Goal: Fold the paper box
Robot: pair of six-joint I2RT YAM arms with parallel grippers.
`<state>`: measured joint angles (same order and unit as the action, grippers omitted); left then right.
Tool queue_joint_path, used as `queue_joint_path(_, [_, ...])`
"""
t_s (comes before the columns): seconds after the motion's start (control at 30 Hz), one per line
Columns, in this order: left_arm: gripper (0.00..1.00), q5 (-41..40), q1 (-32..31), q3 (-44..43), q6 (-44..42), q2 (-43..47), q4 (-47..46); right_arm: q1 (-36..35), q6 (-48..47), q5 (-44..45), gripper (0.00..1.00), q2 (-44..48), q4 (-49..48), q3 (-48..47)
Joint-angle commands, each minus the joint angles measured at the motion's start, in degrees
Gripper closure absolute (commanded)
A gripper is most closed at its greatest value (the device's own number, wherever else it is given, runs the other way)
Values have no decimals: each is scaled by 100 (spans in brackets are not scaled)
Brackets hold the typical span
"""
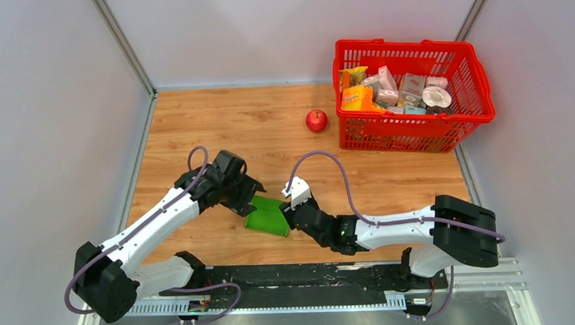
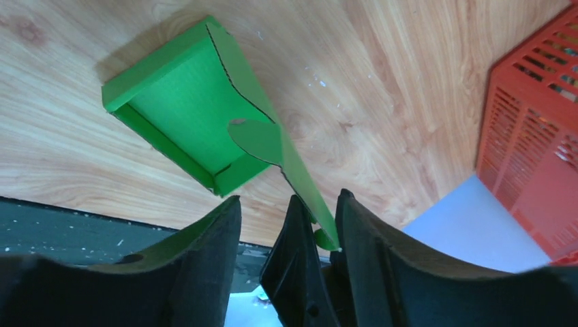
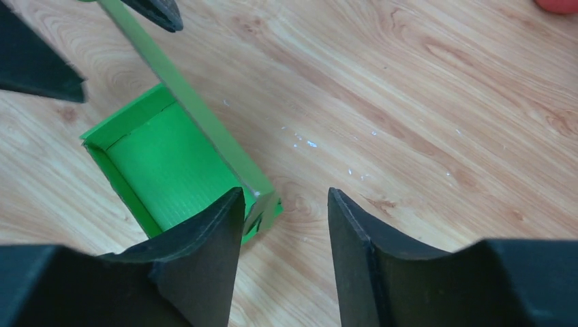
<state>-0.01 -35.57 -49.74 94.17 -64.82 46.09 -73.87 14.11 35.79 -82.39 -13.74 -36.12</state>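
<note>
Top external: paper box (image 1: 267, 220) opening up, flap (image 1: 266, 202) pointing upper-left.

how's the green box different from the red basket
The paper box is green solid cardboard and empty; the red basket is slatted and holds packages. The box is much smaller than the basket. The box lies near the centre; the basket sits at the far right. Both are open-topped.
</note>
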Motion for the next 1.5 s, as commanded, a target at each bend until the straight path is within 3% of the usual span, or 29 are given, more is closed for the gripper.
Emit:
queue_joint_path(0.0, [28,-155,68,52,-835,443,-223,39,162,359,51,13,-340,-71])
queue_joint_path(0.17, [27,-815,85,393,-2286,1286,-521,126,30,34,57,-119,-367,-185])
queue_joint_path(0.27, [26,-1431,86,831,-3586,1866,-740,135,83,-37,66,-111,-200,-246])
queue_joint_path(0.3, [26,-1501,86,964,-4347,2007,-837,136,118,-72,68,-93,-52,-307])
queue_joint_path(0.43, [27,-1090,86,1614,-5592,2534,-1442,293,233,-554,74,-207,459,-571])
queue_joint_path(0.57, [28,-694,86,1766,-6059,2606,-1839,557,-30,-661,96,-550,1118,-940])
queue_joint_path(0.77, [26,-562,94,1792,-6604,2597,-2244,872,-548,-783,100,-515,1539,-1177])
queue_joint_path(1.0, [25,-62,86,1616,-7060,2175,-2375,1576,-1558,-1661,99,-278,1672,-1266])
queue_joint_path(1.3, [32,132,94,1142,-7518,1376,-2692,2166,-1824,-2918,96,452,1041,-818])
queue_joint_path(1.47, [32,309,86,615,-7957,436,-2640,2271,-1710,-3113,97,364,908,-721])
